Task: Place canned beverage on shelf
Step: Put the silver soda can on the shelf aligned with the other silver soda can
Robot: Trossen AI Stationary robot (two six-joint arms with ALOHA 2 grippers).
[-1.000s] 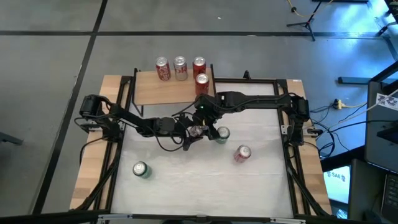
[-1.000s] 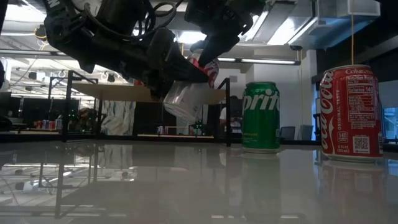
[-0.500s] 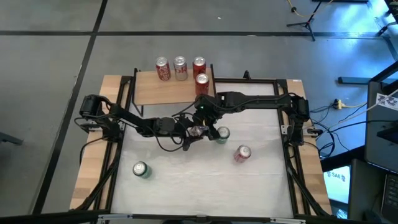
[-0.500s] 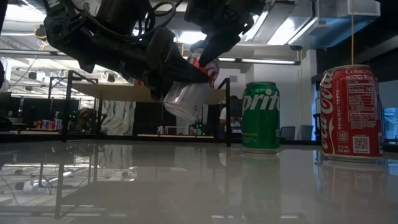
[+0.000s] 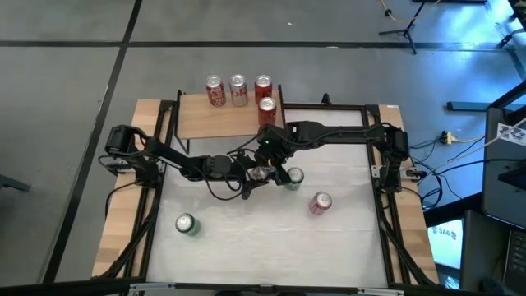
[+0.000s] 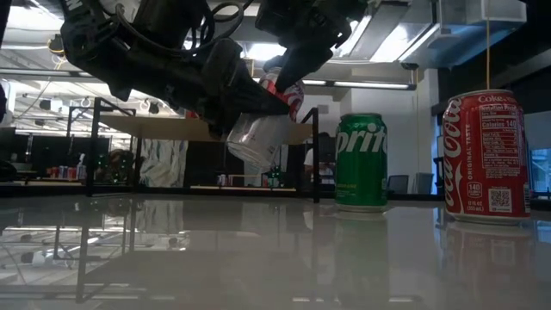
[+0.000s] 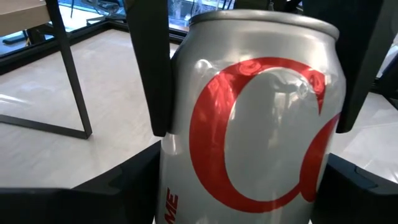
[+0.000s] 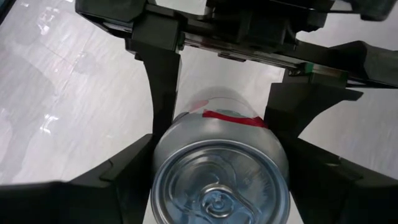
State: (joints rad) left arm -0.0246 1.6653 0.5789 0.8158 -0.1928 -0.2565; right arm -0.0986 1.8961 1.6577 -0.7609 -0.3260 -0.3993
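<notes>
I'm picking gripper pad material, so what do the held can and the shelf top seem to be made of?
The silver can, gripped by both the left gripper and the right gripper, looks like thin glossy metal, probably aluminium: mirror-like highlights, pull-tab lid. The shelf top looks like matte light wood, pale and without glare, on thin black legs, likely metal.

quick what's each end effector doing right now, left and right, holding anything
Left end effector: closed on the silver can, held off the table.
Right end effector: closed on the same silver can, at its top end.
</notes>
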